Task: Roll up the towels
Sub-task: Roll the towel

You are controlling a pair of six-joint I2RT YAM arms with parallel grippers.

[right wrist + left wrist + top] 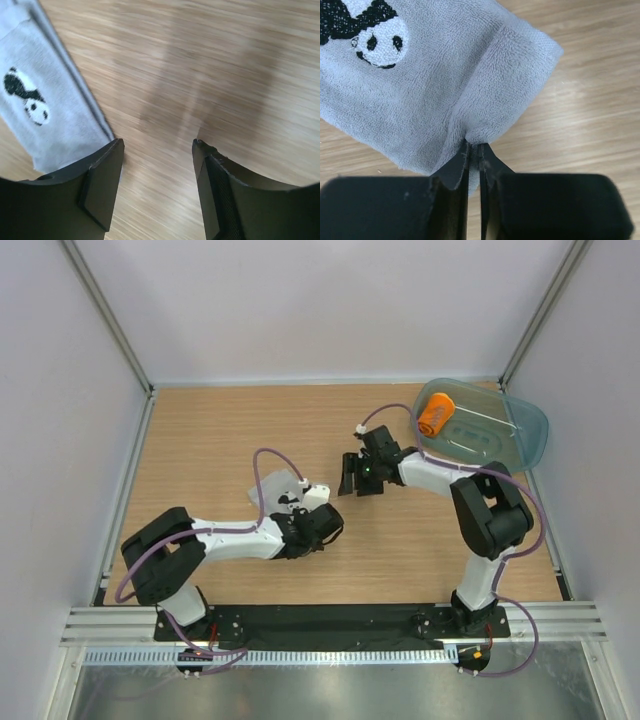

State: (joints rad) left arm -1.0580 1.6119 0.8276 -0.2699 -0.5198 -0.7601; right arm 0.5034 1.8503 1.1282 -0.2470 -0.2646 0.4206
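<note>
The light grey towel, with a black-and-white panda patch, lies flat on the wooden table left of centre. Its near edge is pinched between the fingers of my left gripper, which is shut on it. In the left wrist view, the grey towel puckers where it enters the left gripper. The right gripper hovers just right of that towel, open and empty. In the right wrist view, the right gripper has bare wood between its fingers, with the grey towel at the left. The orange towel sits rolled inside the tub.
A translucent blue-green plastic tub stands at the back right of the table. White walls with metal posts enclose the left, back and right sides. The two arm bases are bolted to a black rail along the near edge.
</note>
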